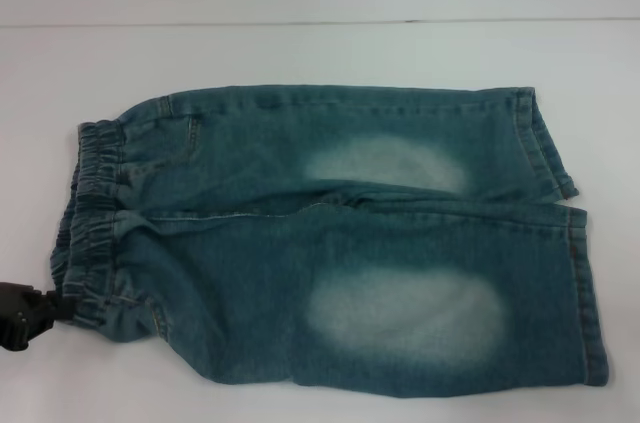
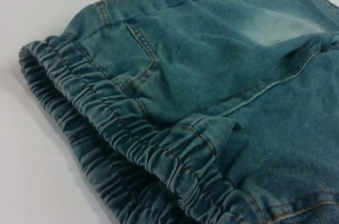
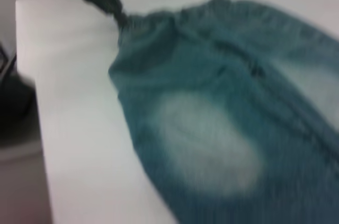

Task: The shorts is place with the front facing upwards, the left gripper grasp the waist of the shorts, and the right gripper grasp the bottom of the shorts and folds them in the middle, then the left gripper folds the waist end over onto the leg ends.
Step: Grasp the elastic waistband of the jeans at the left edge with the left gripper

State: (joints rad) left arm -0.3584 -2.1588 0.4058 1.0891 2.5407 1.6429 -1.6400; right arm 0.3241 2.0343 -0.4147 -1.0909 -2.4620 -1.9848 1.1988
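Note:
Blue denim shorts (image 1: 330, 243) lie flat on the white table, front up. The elastic waist (image 1: 90, 223) is at the left and the leg ends (image 1: 575, 273) at the right. My left gripper (image 1: 66, 307) is at the near corner of the waist and looks shut on the waistband there. The right wrist view shows that same black left gripper (image 3: 123, 18) with the fabric drawn to a point at its tip. Close up, the left wrist view holds the gathered waist (image 2: 122, 144) and a pocket seam (image 2: 140, 49). My right gripper is out of view.
The white table (image 1: 320, 53) runs behind and to both sides of the shorts. Its near edge (image 3: 45, 181) shows in the right wrist view, with a dark shape (image 3: 13, 102) beyond it at floor level.

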